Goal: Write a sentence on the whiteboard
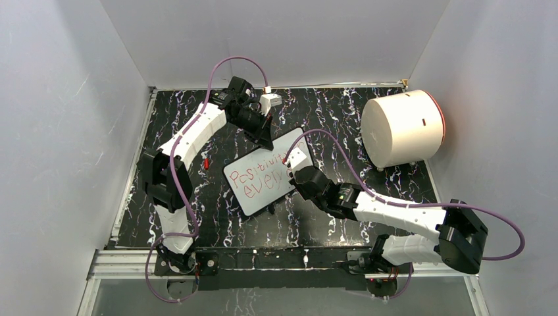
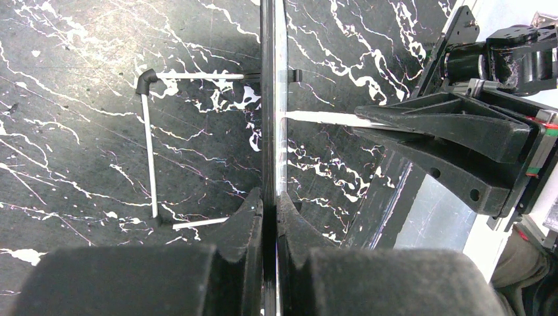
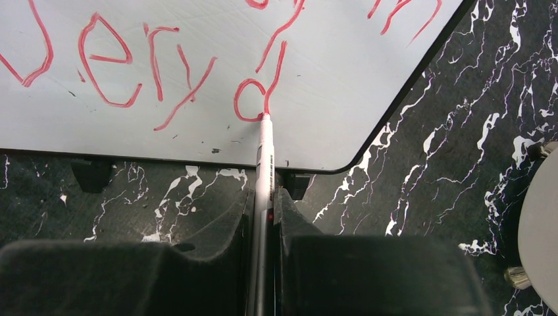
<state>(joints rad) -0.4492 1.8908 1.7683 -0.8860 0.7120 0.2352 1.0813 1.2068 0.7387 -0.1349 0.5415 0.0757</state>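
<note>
The whiteboard [image 1: 278, 151] lies tilted at mid-table, propped on its wire stand [image 2: 151, 151]. Red words "Positivity" and "every" [image 1: 258, 179] cover it in two lines. My left gripper [image 1: 266, 138] is shut on the board's far edge, which shows edge-on in the left wrist view [image 2: 273, 99]. My right gripper [image 1: 297, 172] is shut on a white marker [image 3: 265, 161]. The marker tip touches the board [image 3: 329, 79] at a fresh red "d" [image 3: 253, 99] after "every" [image 3: 125, 72]. The marker and right gripper also show in the left wrist view [image 2: 329, 118].
A big white cylinder [image 1: 401, 128] lies on its side at the back right, and its edge shows in the right wrist view [image 3: 541, 217]. A small red cap [image 1: 206, 162] lies on the black marbled table left of the board. White walls enclose the table.
</note>
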